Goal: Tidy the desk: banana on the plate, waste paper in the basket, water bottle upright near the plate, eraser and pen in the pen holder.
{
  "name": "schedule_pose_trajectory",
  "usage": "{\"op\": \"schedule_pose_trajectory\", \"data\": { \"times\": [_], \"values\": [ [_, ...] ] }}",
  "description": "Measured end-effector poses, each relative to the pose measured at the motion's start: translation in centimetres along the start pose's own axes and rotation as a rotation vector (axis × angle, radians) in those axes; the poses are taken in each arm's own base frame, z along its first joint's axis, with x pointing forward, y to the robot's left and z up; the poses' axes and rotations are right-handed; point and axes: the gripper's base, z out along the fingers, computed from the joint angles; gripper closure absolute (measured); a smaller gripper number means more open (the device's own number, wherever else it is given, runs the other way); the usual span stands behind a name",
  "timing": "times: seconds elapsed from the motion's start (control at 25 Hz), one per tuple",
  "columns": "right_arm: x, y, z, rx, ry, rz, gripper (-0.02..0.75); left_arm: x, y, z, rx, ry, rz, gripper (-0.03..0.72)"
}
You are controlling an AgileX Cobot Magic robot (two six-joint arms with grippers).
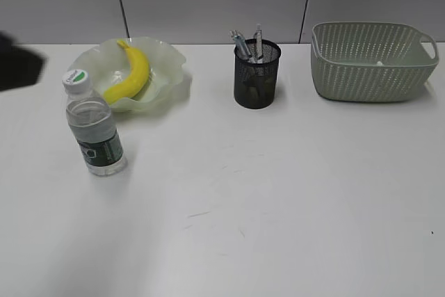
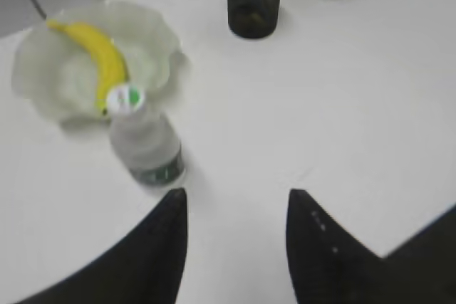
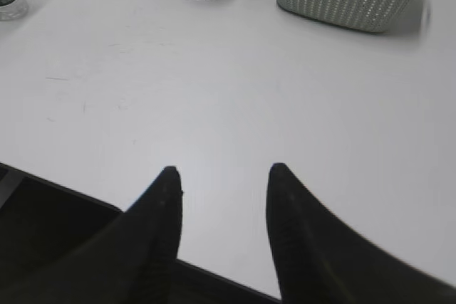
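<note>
White desk (image 1: 278, 227) is looking tidy: yellow banana (image 1: 132, 74) lying in ruffled green plate (image 1: 170, 57), clear bottle (image 1: 94, 126) standing at its seven o'clock. Both grippers (image 2: 237, 208) (image 3: 224, 179) are hovering spread and empty; I think the right one is still and the left one is moving fast, avoiding the bottle.

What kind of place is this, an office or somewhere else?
Probably a staged test desk rather than a working office: a bare white desk against plain grey wall panels, holding only a few props, such as a pen holder, a basket and a banana on a plate.

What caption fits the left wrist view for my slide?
Open left claw above the desk, near the upright water bottle beside the plate holding the banana.
</note>
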Motion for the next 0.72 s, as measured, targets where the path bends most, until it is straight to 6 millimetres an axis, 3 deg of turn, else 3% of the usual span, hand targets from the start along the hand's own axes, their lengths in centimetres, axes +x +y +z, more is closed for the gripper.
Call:
{"op": "schedule_pose_trajectory", "data": {
  "times": [0.04, 0.16, 0.32, 0.44, 0.72],
  "values": [
    [0.0, 0.0, 0.0, 0.000, 0.000, 0.000, 0.414, 1.6, 0.5, -2.4, 0.005, -0.010, -0.026, 0.347],
    [0.0, 0.0, 0.0, 0.000, 0.000, -0.001, 0.432, 6.6, 1.8, -6.8, -0.002, 0.019, -0.071, 0.347],
    [0.0, 0.0, 0.0, 0.000, 0.000, -0.001, 0.449, 11.9, 2.7, -10.2, 0.040, -0.107, -0.113, 0.347],
    [0.0, 0.0, 0.0, 0.000, 0.001, 0.000, 0.456, 14.3, 2.9, -10.6, 0.072, -0.162, -0.110, 0.347],
    [0.0, 0.0, 0.0, 0.000, -0.002, 0.000, 0.460, 14.0, 2.4, -9.3, 0.093, -0.181, -0.062, 0.347]
  ]
}}
